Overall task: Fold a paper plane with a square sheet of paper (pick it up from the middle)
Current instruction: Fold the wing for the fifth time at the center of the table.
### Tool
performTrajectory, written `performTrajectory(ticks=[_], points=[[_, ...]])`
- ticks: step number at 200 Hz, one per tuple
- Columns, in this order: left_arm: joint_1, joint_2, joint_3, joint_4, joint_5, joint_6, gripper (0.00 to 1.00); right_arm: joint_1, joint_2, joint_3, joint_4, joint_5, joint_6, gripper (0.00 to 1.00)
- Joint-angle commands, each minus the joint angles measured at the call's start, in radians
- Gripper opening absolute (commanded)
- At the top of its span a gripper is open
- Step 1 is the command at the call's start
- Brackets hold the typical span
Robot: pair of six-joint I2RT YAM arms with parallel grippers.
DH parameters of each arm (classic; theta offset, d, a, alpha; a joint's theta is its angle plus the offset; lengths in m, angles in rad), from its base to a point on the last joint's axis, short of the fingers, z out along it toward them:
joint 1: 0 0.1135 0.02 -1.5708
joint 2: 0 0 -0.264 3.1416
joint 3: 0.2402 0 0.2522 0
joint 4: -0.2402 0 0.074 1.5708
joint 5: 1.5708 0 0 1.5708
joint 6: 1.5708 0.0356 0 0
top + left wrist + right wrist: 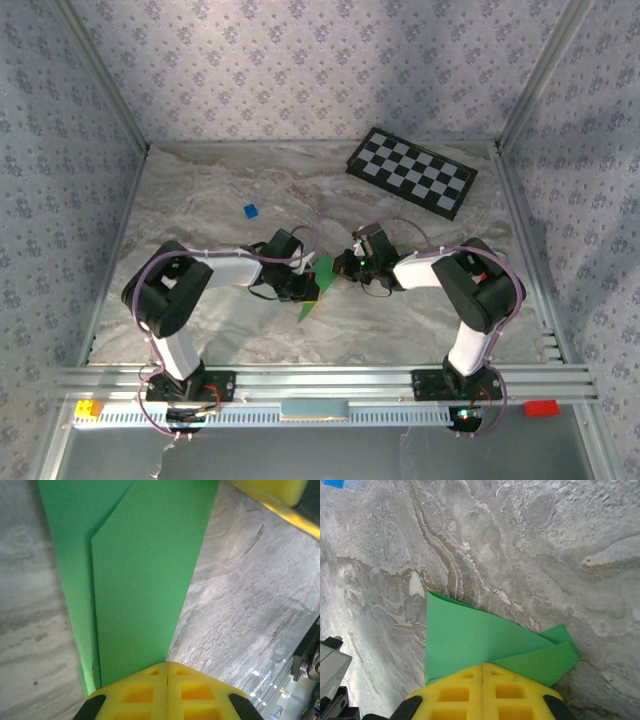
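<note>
At table (220, 200) centre: green paper (145, 580) folded into narrow layers; left hand (166, 665), right hand (482, 666) closed, tips touching it.

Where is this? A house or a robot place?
Probably a robot test booth, not a house: the left arm and right arm are bolted to a marble-look table inside a metal frame with patterned walls, and a black-and-white checkerboard lies at the back.

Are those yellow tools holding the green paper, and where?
Apparently held: the shut left tool and right tool grip edges of the folded green paper.
</note>
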Motion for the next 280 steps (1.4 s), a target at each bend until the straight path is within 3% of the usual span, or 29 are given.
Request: performTrajectory(ticks=[1,110,207,239,280], points=[[-0.008,0.001,-0.077,-0.260,-0.028,0.039,0.01,-0.004,0.030,-0.047,-0.170,0.095,-0.017,0.03],[-0.016,-0.083,-0.181,-0.323,-0.106,0.053,0.00,-0.011,0.030,-0.037,-0.189,0.095,-0.024,0.03],[-0.023,-0.205,-0.291,-0.279,-0.077,-0.021,0.00,-0.014,0.047,-0.007,-0.205,0.082,-0.035,0.04],[-0.024,-0.318,-0.263,-0.292,-0.055,-0.019,0.03,-0.013,0.050,0.000,-0.201,0.077,-0.041,0.04],[0.002,-0.497,-0.221,-0.342,-0.116,-0.026,0.06,-0.014,0.046,0.004,-0.190,0.066,-0.053,0.04]])
